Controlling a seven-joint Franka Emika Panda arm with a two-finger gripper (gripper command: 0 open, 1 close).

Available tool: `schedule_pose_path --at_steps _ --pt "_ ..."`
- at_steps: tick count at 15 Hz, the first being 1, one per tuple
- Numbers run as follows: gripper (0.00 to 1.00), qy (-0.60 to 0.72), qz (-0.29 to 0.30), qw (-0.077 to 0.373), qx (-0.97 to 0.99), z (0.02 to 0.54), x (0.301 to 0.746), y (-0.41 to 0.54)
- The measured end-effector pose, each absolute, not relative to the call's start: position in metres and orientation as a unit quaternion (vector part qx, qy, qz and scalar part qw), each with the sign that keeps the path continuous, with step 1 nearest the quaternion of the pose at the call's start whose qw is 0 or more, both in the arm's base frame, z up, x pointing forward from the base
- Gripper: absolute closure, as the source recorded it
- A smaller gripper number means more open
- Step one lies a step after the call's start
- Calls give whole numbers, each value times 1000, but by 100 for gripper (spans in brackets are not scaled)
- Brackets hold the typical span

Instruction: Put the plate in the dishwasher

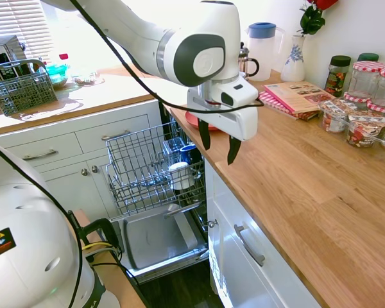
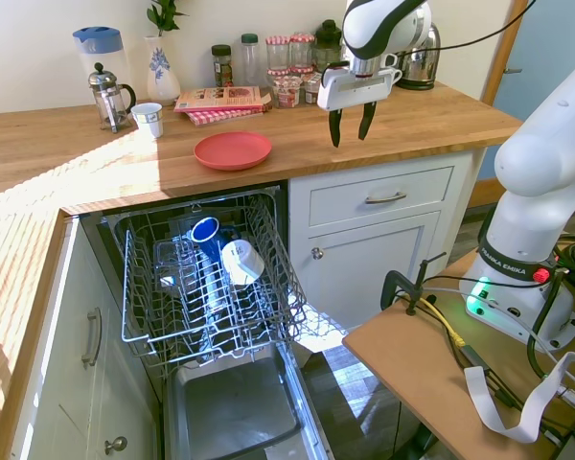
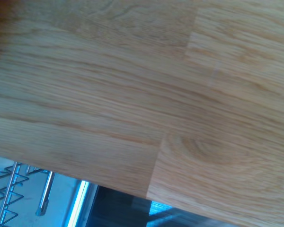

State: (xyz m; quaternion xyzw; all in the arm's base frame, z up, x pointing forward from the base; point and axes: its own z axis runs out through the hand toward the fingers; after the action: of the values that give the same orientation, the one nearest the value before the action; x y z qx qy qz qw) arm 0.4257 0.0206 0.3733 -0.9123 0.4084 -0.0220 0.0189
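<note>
The coral-red plate point(image 2: 233, 150) lies flat on the wooden counter above the dishwasher; in the first exterior view only its edge point(image 1: 194, 120) shows behind the gripper. My gripper point(image 2: 351, 126) hangs open and holds nothing above the counter, to the right of the plate and apart from it, also seen as the gripper point(image 1: 219, 144). The dishwasher point(image 2: 211, 278) stands open below, its door down and its wire rack point(image 1: 144, 163) pulled out with cups in it. The wrist view shows bare counter wood point(image 3: 156, 94) and a corner of the rack.
A cafetiere point(image 2: 110, 96), a white cup point(image 2: 149, 119), a jug point(image 2: 98, 48), a vase, a book on a checked cloth point(image 2: 220, 101) and several jars point(image 2: 292, 72) line the back of the counter. A grey cutlery basket point(image 1: 22, 86) sits on the far counter.
</note>
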Motion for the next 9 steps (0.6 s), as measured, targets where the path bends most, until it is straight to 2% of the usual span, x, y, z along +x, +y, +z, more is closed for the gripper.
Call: schedule_pose_path --at_steps 4,9 --pt "0 407 -21 25 -913 376 431 28" --pt "0 410 -11 75 -909 382 475 59"
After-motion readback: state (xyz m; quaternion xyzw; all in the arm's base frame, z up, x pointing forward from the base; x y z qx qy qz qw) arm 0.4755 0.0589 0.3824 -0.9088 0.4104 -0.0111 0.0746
